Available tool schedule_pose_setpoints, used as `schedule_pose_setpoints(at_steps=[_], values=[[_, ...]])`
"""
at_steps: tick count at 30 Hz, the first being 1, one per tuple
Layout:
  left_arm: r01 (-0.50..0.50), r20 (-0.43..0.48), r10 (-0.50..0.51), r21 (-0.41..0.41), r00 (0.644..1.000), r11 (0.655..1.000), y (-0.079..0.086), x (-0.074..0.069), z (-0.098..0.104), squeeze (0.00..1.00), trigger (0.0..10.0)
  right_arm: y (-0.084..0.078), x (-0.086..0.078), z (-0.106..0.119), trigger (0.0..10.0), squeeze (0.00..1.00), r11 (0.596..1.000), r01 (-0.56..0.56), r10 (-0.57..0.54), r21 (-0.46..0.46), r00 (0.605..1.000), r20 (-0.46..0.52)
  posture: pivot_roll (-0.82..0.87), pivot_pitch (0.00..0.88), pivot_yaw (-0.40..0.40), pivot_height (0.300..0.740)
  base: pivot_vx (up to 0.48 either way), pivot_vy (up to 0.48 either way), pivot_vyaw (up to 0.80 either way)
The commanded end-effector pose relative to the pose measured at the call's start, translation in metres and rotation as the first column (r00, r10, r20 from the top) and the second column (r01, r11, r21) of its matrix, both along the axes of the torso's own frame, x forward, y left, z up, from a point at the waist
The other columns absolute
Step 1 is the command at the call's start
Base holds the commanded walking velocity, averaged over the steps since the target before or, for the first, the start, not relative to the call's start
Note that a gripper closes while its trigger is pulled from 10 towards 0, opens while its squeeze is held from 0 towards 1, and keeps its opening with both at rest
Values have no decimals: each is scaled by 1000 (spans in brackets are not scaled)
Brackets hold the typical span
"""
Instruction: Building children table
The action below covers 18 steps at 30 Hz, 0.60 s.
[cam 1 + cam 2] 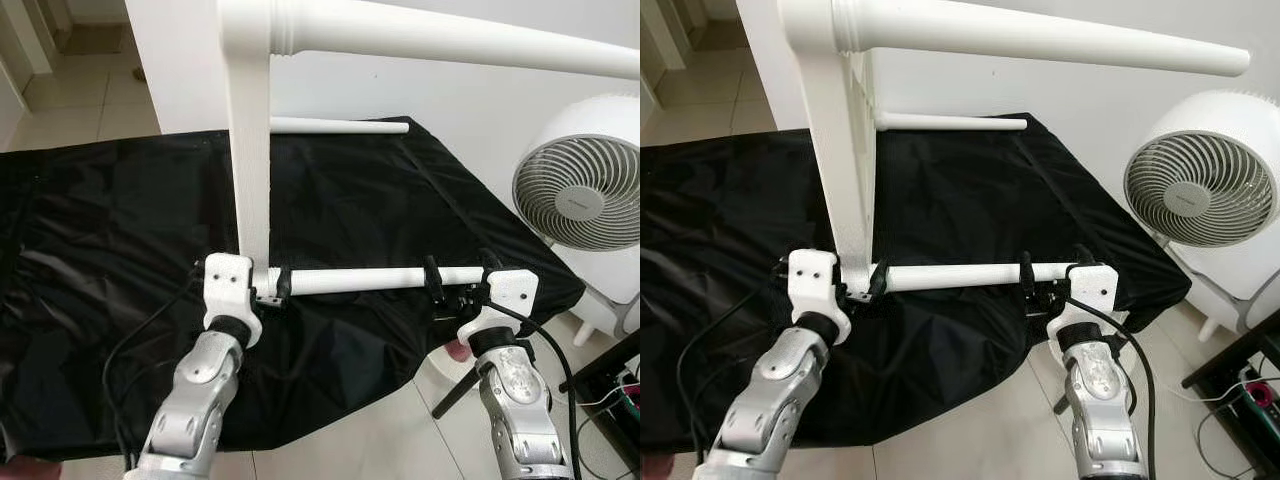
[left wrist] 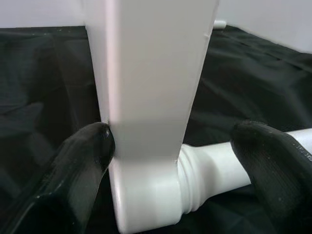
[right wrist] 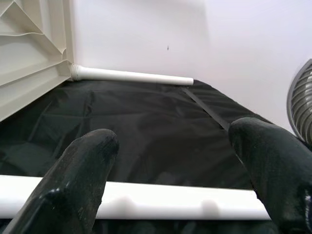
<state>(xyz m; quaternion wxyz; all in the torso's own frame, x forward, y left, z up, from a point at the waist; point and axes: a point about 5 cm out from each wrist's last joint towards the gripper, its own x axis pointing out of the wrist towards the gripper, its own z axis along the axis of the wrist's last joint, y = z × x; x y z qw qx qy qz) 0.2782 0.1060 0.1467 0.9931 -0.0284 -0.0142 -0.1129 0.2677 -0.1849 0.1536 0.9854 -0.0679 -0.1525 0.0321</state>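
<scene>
A white children's table lies on its side on a black cloth (image 1: 120, 250). Its top panel (image 1: 250, 150) stands on edge and its round legs stick out to my right. The lowest leg (image 1: 355, 280) lies along the cloth's near side, a second leg (image 1: 340, 126) lies at the back, and a third (image 1: 450, 40) juts out overhead. My left gripper (image 1: 245, 285) is open and straddles the panel's corner where the lowest leg joins; one finger (image 2: 87, 151) touches the panel. My right gripper (image 1: 460, 275) is open over that leg's free end, the leg (image 3: 170, 204) crossing under both fingers.
A white fan (image 1: 580, 190) stands on the floor at the right, close to the cloth's corner. A white wall rises right behind the table. Tiled floor (image 1: 340, 450) lies in front, with a dark stand (image 1: 610, 370) and cables at the lower right.
</scene>
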Motion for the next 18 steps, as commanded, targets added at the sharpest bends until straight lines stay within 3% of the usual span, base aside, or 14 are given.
schedule_pose_setpoints(at_steps=[1, 5, 11, 13, 18], values=[[-7, -86, 11, 41, 996, 999, -9, 2, -9, 0, 10000, 2, -2, 1, 10000, 0, 1000, 4, -4, 17, 1000, -9, -13, 121, -1, 740, 0, 0, 0], [-31, -87, 35, 53, 996, 998, -10, 4, -8, 0, 10000, 4, -2, 3, 10000, 0, 1000, 3, -3, 26, 1000, -10, -12, 127, 2, 740, 0, 0, 0], [-123, -170, 131, 53, 977, 991, -19, 13, -7, 0, 10000, 14, -1, 7, 10000, 0, 999, -8, 8, 51, 1000, -6, -10, 150, 9, 740, 0, 0, 0], [-195, -196, 196, 25, 961, 981, -19, 18, -3, 0, 10000, 16, -1, 8, 10000, 0, 998, -7, 7, 58, 1000, -6, -8, 164, 15, 740, 0, 0, 0], [-236, -201, 239, 37, 950, 971, -23, 24, 6, 0, 10000, 17, -1, 9, 10000, 0, 998, -3, 4, 68, 1000, -9, -9, 170, 17, 740, 0, 0, 0]])
